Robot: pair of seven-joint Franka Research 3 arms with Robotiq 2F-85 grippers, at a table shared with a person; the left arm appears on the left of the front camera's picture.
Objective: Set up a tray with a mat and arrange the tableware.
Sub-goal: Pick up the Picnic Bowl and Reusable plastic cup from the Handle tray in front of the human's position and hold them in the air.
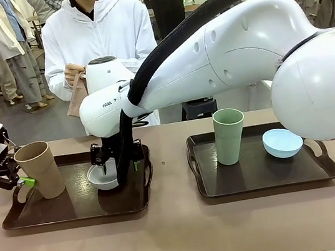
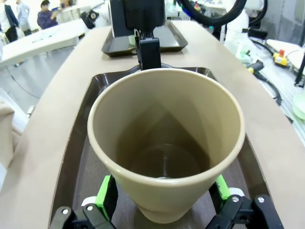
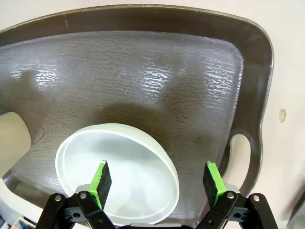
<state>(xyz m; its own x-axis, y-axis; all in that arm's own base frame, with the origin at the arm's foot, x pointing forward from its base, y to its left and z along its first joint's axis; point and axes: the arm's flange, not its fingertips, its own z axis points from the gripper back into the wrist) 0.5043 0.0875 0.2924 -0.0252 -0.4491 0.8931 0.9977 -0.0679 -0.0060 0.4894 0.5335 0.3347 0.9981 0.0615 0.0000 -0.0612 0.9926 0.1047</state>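
Observation:
A tan cup [image 1: 40, 170] stands upright at the left end of the left tray [image 1: 74, 216]. My left gripper [image 1: 21, 180] is open with its green pads on either side of the tan cup's [image 2: 164, 143] lower part. A white bowl [image 1: 102, 176] sits mid-tray. My right gripper [image 1: 118, 165] hangs open over it, and the bowl's [image 3: 128, 167] rim lies between the pads [image 3: 101, 179]. A pale green cup [image 1: 229, 135] and a light blue bowl [image 1: 282, 142] stand on the right tray [image 1: 264, 183]. The left tray's floor [image 3: 143, 71] is dark and textured; I cannot tell whether it is a mat.
A person in a white hooded jacket stands at the far side and holds a tan flat thing [image 1: 76, 95] at chest height. My right arm's [image 1: 227, 60] bulky white links reach across the middle above both trays. Bare tabletop [image 1: 178, 237] lies in front of the trays.

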